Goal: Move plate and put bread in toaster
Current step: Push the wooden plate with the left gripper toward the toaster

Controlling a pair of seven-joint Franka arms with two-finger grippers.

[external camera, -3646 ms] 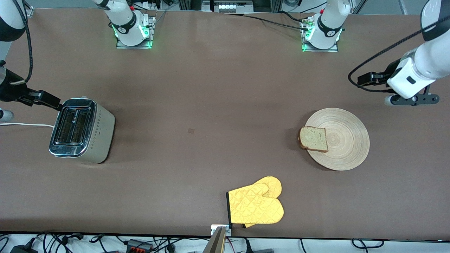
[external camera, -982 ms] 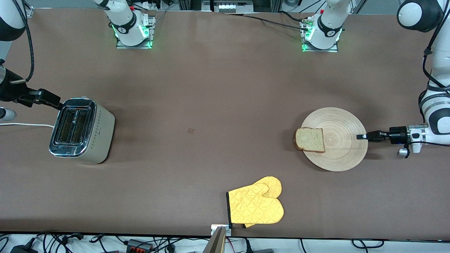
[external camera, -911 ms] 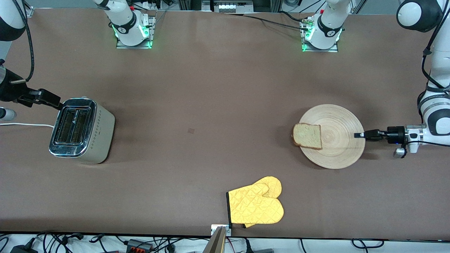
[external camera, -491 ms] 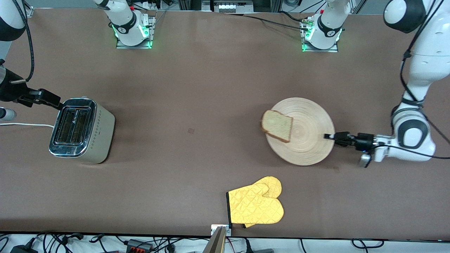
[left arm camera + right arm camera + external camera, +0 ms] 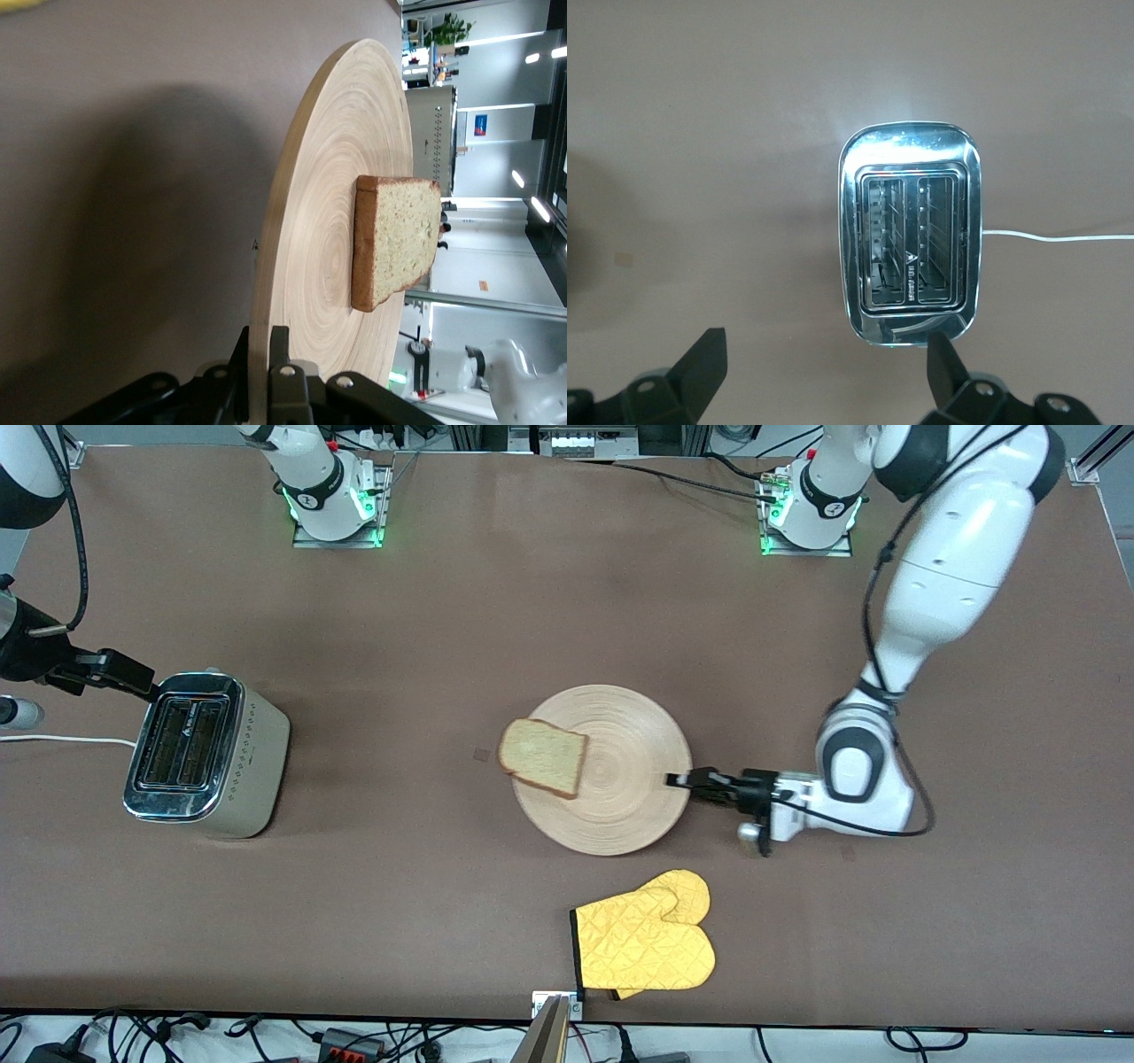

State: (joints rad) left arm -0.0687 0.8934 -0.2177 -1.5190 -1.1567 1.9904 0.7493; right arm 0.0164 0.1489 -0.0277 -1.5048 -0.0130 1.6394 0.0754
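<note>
The left gripper (image 5: 675,780) is clamping its fingers together on the rim of the plate (image 5: 633,797), at the edge facing the left arm's end of the table; in the left wrist view its fingers (image 5: 282,390) are pinching that rim. The plate is held in the air over the middle of the table, and the bread (image 5: 542,757) is lying on it, overhanging the edge facing the toaster (image 5: 208,755). The right gripper (image 5: 824,372) is hanging over the toaster with its fingers spread wide apart, holding nothing. A small logo between the toaster's 2 slots is showing, too small to read. A yellow oven mitt (image 5: 645,941) is lying nearer the front camera than the plate.
</note>
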